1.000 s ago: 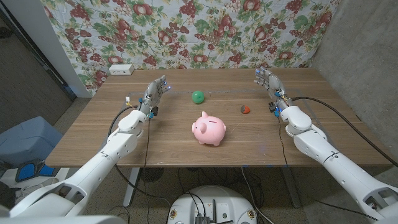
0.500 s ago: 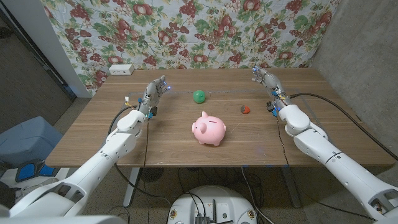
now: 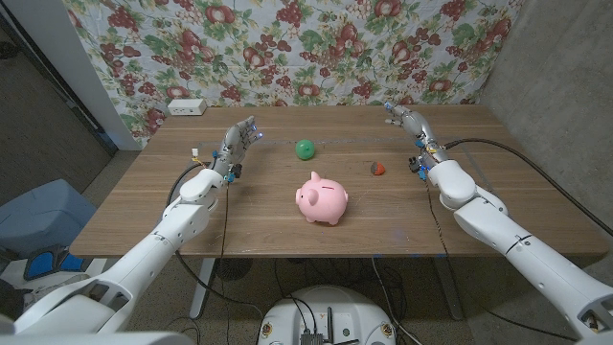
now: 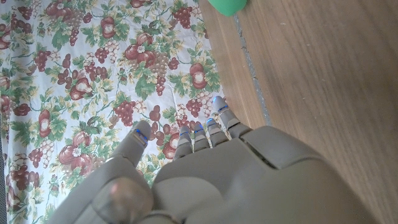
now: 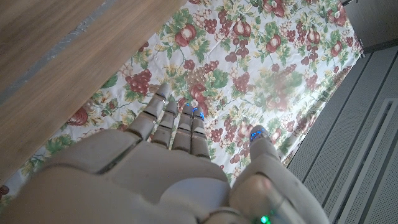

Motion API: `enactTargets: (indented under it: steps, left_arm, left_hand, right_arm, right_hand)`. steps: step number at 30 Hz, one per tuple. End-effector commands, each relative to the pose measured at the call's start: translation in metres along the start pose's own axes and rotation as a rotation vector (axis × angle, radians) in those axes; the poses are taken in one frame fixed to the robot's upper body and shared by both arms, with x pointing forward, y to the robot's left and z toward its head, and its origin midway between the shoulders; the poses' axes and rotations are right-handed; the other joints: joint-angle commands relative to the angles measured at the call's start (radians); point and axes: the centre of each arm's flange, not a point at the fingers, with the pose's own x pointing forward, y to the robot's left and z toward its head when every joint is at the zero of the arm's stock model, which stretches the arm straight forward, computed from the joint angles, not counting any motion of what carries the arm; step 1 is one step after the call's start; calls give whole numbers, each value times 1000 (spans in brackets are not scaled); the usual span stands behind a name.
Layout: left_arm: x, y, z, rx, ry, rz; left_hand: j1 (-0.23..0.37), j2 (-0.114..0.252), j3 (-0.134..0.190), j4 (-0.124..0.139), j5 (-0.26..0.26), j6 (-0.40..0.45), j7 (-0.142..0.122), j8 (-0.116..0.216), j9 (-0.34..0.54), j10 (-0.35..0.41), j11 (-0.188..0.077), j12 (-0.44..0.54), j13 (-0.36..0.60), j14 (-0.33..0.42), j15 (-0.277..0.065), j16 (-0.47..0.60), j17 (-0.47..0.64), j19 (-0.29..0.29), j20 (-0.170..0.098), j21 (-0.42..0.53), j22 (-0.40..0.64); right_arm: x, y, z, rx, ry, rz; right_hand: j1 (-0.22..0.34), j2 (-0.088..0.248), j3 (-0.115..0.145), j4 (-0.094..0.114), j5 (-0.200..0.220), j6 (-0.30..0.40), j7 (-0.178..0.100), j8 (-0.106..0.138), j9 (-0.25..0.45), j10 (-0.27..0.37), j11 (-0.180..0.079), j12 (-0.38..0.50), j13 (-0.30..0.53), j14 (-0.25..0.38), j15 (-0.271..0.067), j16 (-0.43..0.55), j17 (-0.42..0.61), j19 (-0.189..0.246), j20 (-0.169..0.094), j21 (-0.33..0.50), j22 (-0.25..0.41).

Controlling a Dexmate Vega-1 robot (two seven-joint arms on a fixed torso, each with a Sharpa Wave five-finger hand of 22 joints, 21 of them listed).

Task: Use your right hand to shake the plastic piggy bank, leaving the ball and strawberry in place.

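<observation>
A pink plastic piggy bank (image 3: 322, 199) stands in the middle of the wooden table (image 3: 259, 225). Behind it lies a green ball (image 3: 305, 149), whose edge also shows in the left wrist view as the ball (image 4: 227, 5). A small red strawberry (image 3: 378, 169) sits to the piggy bank's right and farther back. My right hand (image 3: 414, 132) is raised at the far right, fingers straight and apart, holding nothing, well clear of the strawberry. My left hand (image 3: 236, 146) is up at the far left, fingers extended and empty. Both wrist views show a hand's palm side: the left hand (image 4: 211, 174), the right hand (image 5: 168, 168).
A floral cloth (image 3: 306, 48) hangs behind the table. A white box (image 3: 186, 106) sits at the back left corner. A thin strip of tape runs across the tabletop behind the ball. A grey wall panel (image 5: 367, 124) appears in the right wrist view.
My right hand has shifted slightly back and toward the table's middle. The left hand, piggy bank, ball and strawberry stay where they were.
</observation>
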Motion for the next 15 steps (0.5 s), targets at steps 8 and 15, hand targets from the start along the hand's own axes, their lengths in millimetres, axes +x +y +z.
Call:
enactTargets:
  steps: [8,15]
  left_arm:
    - [2,-3,0,6,1,-5]
    - [3,-4,1,10,-2,-7]
  left_hand:
    - [-12,27,-1,-8,5,12,-2,3,3,5,0,4,3,3,-8,2,0,12,-5,-8,3]
    - [-15,27,0,-10,5,12,-1,3,3,5,0,4,3,3,-7,1,0,14,-4,-13,4]
  right_arm:
    - [-7,5,15,-130,-22,27]
    - [-10,7,20,-173,-25,42]
  right_hand:
    - [-8,-33,-12,-7,-4,1,-11,-8,3,0,-21,-12,0,-3,-25,-8,-6,27,-47,-9,1]
    - [-17,-57,-26,-7,-14,-17,-10,-14,2,-17,-21,-22,-1,-17,-22,-20,-13,10,-38,-25,0]
